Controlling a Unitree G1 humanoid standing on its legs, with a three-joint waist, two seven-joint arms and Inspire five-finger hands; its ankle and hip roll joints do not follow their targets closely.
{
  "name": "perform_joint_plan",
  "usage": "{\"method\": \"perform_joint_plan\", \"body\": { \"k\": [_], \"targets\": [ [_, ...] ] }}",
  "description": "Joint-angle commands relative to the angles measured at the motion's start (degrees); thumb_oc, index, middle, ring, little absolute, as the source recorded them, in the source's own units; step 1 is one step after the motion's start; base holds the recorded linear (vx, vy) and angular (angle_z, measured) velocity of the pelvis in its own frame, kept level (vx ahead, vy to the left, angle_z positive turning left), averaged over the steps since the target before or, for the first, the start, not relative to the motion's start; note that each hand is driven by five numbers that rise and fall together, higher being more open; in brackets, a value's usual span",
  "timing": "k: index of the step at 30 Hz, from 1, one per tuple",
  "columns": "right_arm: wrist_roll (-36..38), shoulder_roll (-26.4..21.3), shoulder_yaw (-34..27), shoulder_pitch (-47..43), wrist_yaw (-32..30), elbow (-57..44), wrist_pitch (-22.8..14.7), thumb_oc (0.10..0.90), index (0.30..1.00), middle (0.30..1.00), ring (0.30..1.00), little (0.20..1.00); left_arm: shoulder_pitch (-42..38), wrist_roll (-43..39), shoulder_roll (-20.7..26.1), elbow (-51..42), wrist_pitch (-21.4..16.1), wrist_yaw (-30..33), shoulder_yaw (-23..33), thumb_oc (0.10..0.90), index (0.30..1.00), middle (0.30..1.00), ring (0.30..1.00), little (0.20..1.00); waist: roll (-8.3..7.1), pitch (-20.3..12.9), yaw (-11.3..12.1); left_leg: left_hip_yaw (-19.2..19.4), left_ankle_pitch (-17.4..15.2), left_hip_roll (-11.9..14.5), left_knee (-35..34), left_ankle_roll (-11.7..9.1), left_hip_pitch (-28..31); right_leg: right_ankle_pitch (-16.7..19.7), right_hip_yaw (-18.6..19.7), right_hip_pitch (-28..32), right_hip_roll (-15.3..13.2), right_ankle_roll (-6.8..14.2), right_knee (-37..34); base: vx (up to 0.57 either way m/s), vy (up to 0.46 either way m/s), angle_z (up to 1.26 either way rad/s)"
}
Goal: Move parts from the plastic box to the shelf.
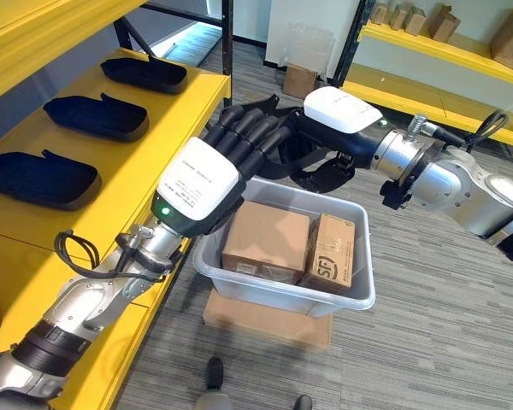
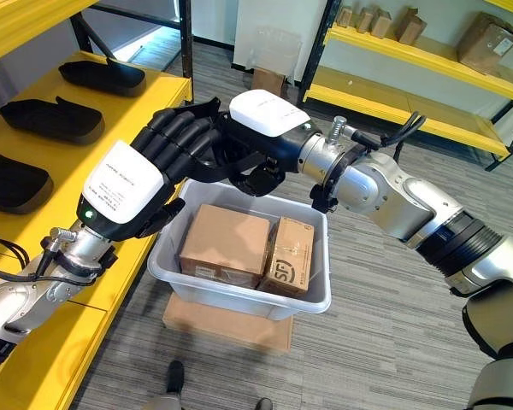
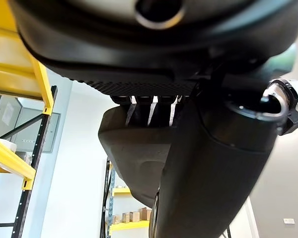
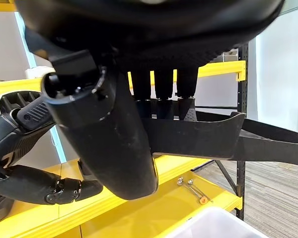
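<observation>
Right hand clasps black moulded part (image 4: 198, 134) above translucent plastic box (image 2: 239, 295).

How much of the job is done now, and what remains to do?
Three black parts already lie on the yellow shelf. The right hand holds another black part above the plastic box. It must still reach the shelf.

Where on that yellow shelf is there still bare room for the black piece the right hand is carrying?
Bare yellow shelf lies along its front edge beside the black parts, and nearer, before the closest part. The back is crowded. The plastic box holds cartons.
</observation>
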Motion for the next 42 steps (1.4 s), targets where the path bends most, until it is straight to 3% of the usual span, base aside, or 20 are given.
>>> {"method": "perform_joint_plan", "body": {
  "k": [1, 16, 17, 18, 19, 33, 42],
  "targets": [
    [6.0, 4.9, -7.0, -7.2, -4.4, -0.5, -3.5, 0.4, 0.3, 0.3, 0.3, 0.3, -4.7, 0.6, -2.1, 3.5, 3.0, 3.5, 2.0, 0.9, 1.0, 1.0, 1.0, 1.0, -1.91, -8.2, -0.8, 1.8, -10.5, 3.6, -0.6, -2.3, 7.6, -0.2, 5.2, -2.1, -2.7, 2.9, 3.4, 0.0, 0.0, 0.0],
    [6.7, 8.2, -6.7, -8.3, -3.6, 0.0, -2.9, 0.4, 0.3, 0.3, 0.3, 0.3, -10.8, 3.3, -1.7, 6.6, 3.9, 1.8, -3.3, 0.9, 1.0, 1.0, 1.0, 1.0, -1.57, -8.5, -1.6, 2.2, -10.8, 3.6, -0.6, -2.1, 8.2, -0.4, 5.9, -2.0, -2.6, 2.8, 3.4, 0.0, 0.0, 0.0],
    [6.7, 8.1, -6.7, -8.3, -3.6, 0.0, -2.9, 0.4, 0.3, 0.3, 0.3, 0.3, -11.0, 3.3, -1.7, 6.7, 3.8, 1.9, -3.5, 0.631, 0.624, 0.624, 0.624, 0.624, -1.58, -8.4, -1.6, 2.2, -10.8, 3.6, -0.6, -2.1, 8.2, -0.4, 5.9, -1.9, -2.6, 2.8, 3.4, 0.0, 0.0, 0.0],
    [6.8, 8.4, -6.6, -8.5, -3.6, 0.2, -2.9, 0.4, 0.3, 0.3, 0.3, 0.3, -11.3, 3.4, -1.6, 7.0, 3.9, 1.7, -3.8, 0.461, 0.385, 0.385, 0.385, 0.385, -1.49, -8.5, -1.7, 2.3, -10.8, 3.6, -0.6, -2.1, 8.3, -0.5, 5.9, -1.9, -2.6, 2.9, 3.4, 0.0, 0.0, 0.0],
    [6.9, 8.8, -6.6, -8.7, -3.6, 0.5, -2.9, 0.4, 0.3, 0.3, 0.3, 0.3, -12.2, 3.5, -1.5, 7.6, 3.9, 1.5, -4.6, 0.4, 0.3, 0.3, 0.3, 0.3, -1.4, -8.5, -1.8, 2.4, -10.9, 3.6, -0.6, -2.1, 8.3, -0.5, 5.9, -1.9, -2.6, 2.8, 3.5, 0.0, 0.0, 0.0],
    [7.3, 11.9, -6.1, -10.3, -3.7, 1.3, -3.0, 0.4, 0.3, 0.3, 0.3, 0.3, -19.5, 4.0, 0.3, 10.6, 3.3, -0.1, -11.4, 0.4, 0.3, 0.3, 0.3, 0.3, -0.79, -8.8, -2.8, 3.0, -11.2, 3.5, -0.6, -2.0, 9.2, -0.8, 7.0, -1.7, -2.4, 2.7, 3.6, 0.01, 0.001, -0.04],
    [6.8, 13.0, -6.0, -10.9, -4.2, 1.8, -3.0, 0.4, 0.3, 0.3, 0.3, 0.3, -19.5, 4.0, -0.4, 11.6, 3.6, 0.3, -11.7, 0.4, 0.3, 0.3, 0.3, 0.3, -0.54, -9.1, -3.0, 3.2, -11.4, 3.5, -0.6, -2.0, 9.6, -0.9, 7.2, -1.6, -2.4, 2.6, 3.8, 0.0, 0.0, 0.0]
  ]
}}
